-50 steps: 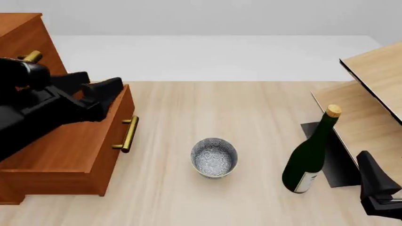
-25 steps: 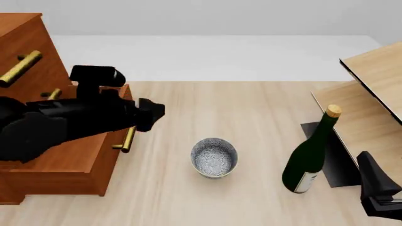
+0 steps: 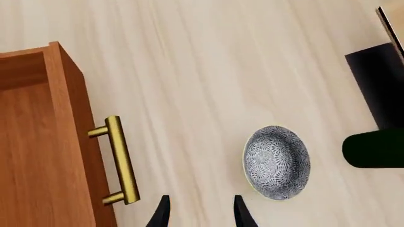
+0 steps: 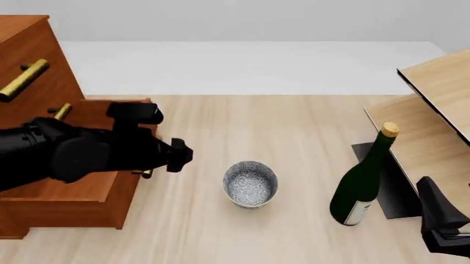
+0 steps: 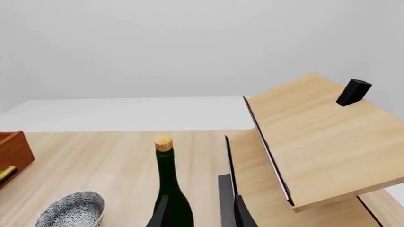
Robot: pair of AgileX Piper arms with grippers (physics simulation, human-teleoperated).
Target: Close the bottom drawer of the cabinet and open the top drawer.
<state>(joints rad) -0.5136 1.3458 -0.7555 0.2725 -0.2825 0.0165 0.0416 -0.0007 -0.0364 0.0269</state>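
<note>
The cabinet (image 4: 26, 33) stands at the table's left. Its bottom drawer (image 4: 74, 192) is pulled out; in the left wrist view I see its open box (image 3: 38, 142) and brass handle (image 3: 120, 165). The top drawer (image 4: 41, 58) sits flush, with its brass handle (image 4: 22, 80) showing. My left gripper (image 4: 178, 157) is open and empty, just past the bottom drawer's front, hiding most of the handle in the front view. In the left wrist view its fingertips (image 3: 162, 213) hover beside the handle. My right gripper (image 4: 438, 217) is open and empty at the near right.
A patterned bowl (image 4: 250, 183) sits mid-table, right of the drawer front. A dark green bottle (image 4: 361, 184) stands near a black mat (image 4: 393, 184). A pale plywood structure (image 4: 433, 104) fills the right side. The middle drawer's handle (image 4: 61, 111) shows above the left arm.
My left gripper has swung from above the open bottom drawer out past its front edge and lower, toward the bowl. The drawer and the right arm have not moved.
</note>
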